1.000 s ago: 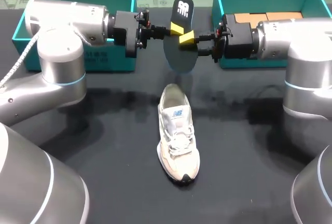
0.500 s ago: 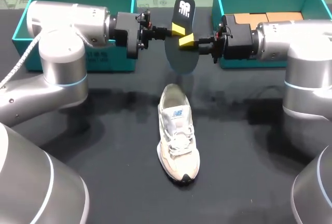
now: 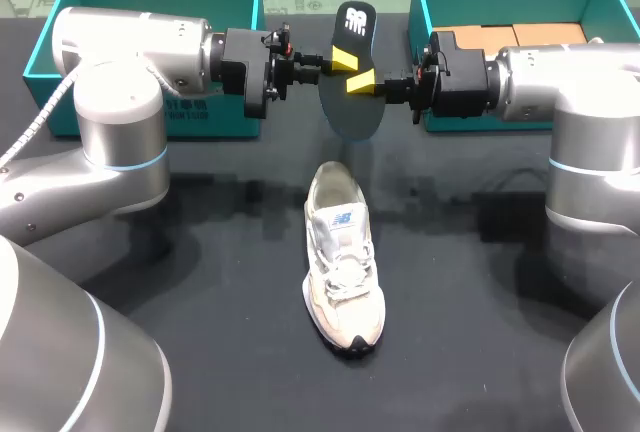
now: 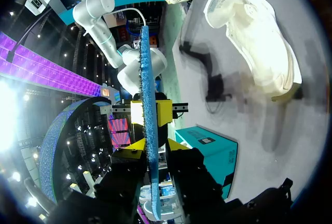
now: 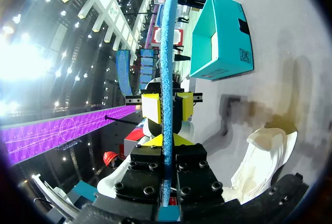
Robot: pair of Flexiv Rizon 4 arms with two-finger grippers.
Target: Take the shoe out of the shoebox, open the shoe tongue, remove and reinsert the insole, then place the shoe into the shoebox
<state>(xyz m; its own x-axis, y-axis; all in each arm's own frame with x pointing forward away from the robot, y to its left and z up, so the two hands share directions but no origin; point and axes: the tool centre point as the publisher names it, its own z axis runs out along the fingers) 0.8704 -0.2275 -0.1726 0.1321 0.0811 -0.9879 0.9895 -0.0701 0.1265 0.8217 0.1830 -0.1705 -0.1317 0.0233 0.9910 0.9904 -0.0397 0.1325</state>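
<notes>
"Where was the insole [image 3: 352, 112]?"

"Up in the air, out of the shoe [image 3: 340, 252] on the desk [image 3: 200, 302]. The left fingers [image 3: 343, 57] and right fingers [image 3: 362, 80] both pinched it tight (one from each side)."

"Had anything changed?"

"It had barely moved. I think it still had to go back inside."

My left arm [image 3: 120, 102] comes in level, wrist horizontal, and my left gripper [image 3: 342, 58] has both yellow tips pressed against the insole [image 3: 353, 117] from either face. My right arm [image 3: 570, 82] mirrors it. The right gripper [image 3: 361, 81] pinches the same insole, directly opposite the left gripper and just beside its tips.
</notes>
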